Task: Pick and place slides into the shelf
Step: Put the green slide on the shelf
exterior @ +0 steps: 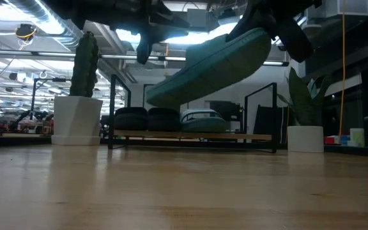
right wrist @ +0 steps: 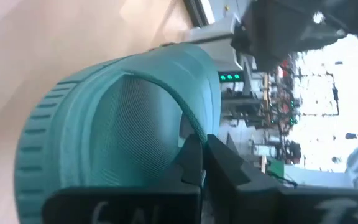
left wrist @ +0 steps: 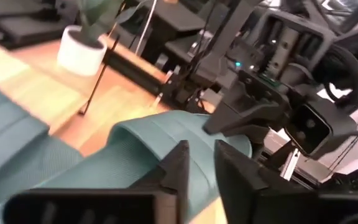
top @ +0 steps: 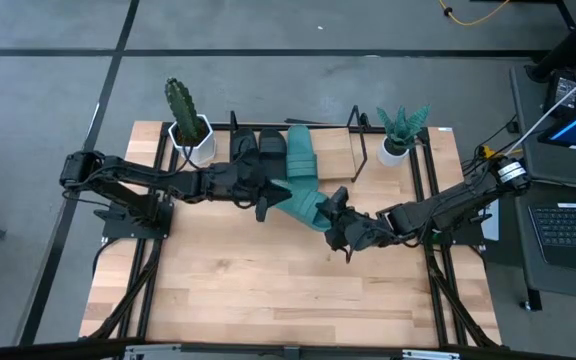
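A teal slide hangs in the air over the middle of the table, tilted in the low view. My right gripper is shut on its near right end. My left gripper stands at the slide's left side, its fingers a narrow gap apart over the teal rubber. On the shelf at the far edge, two black slides and another teal slide rest on their soles, side by side. My right gripper pinches the curved edge of the slide's strap between its two fingers. They come from the table's right, slanting a little downward. The slide is lifted clear of the table, tilted, its far left end lowest. Whether my left gripper touches the slide, I cannot tell.
A cactus in a white pot stands at the shelf's left end. A leafy plant in a white pot stands at its right end. The shelf board shows bare wood right of the teal slide. Bare tabletop lies nearer.
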Tool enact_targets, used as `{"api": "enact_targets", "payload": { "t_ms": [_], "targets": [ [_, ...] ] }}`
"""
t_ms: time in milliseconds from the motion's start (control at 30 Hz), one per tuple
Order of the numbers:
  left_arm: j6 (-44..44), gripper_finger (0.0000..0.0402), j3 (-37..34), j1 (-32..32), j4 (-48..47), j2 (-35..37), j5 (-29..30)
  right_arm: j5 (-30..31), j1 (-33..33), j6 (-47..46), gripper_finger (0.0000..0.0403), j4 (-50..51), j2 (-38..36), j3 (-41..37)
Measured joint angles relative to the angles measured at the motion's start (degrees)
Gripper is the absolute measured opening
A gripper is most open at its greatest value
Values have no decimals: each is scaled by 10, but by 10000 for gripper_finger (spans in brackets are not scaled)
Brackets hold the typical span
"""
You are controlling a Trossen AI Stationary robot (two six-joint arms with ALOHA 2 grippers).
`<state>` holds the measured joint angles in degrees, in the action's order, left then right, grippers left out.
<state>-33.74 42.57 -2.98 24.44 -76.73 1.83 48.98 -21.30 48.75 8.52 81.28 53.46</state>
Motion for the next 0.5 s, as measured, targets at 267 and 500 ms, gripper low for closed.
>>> {"api": "enact_targets", "payload": {
  "t_ms": [267,500],
  "targets": [
    [61,6,0,13,38,4,-30,29,0,-22,6,7,-45,2],
    [143,1,0,43,101,4,-32,112,14,-22,6,22,-68,2]
  ]
}}
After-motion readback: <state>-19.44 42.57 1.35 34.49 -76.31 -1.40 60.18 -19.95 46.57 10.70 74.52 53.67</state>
